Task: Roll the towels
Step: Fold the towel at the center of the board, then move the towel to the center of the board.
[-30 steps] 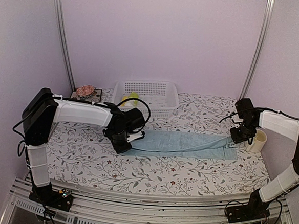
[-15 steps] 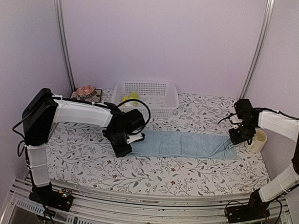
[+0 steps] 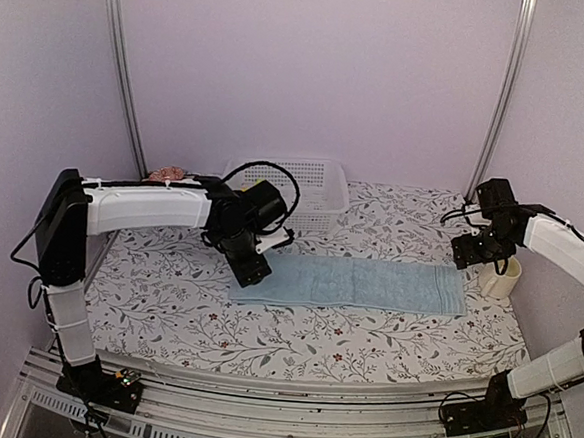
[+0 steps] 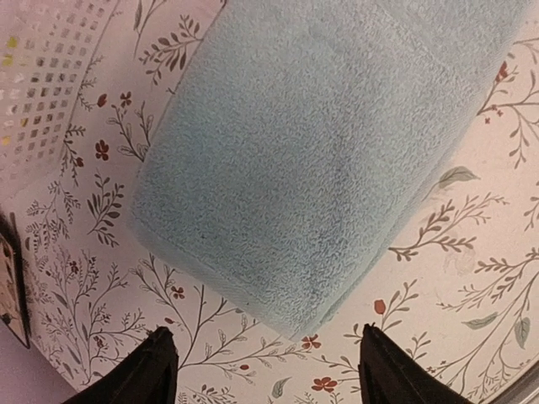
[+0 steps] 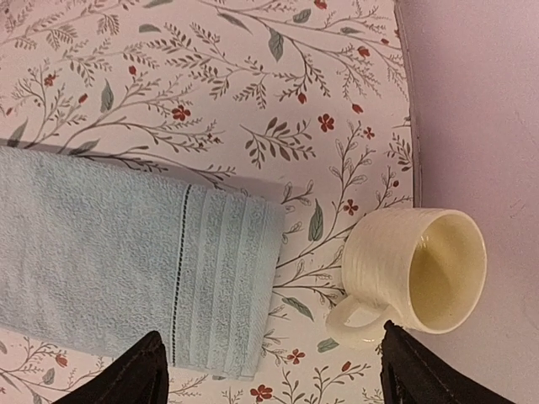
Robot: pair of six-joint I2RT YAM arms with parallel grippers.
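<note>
The towel (image 3: pixel 353 283) is laid flat on the table (image 3: pixel 293 344), with its length running left to right. The basket (image 3: pixel 320 171) is placed behind the towel's left half, apart from it. The mug (image 3: pixel 499 279) is set just to the right of the towel's right end, not touching it. The left gripper (image 3: pixel 250 274) is positioned over the towel's left end. The right gripper (image 3: pixel 467 254) is positioned above and slightly behind the towel's right end.
</note>
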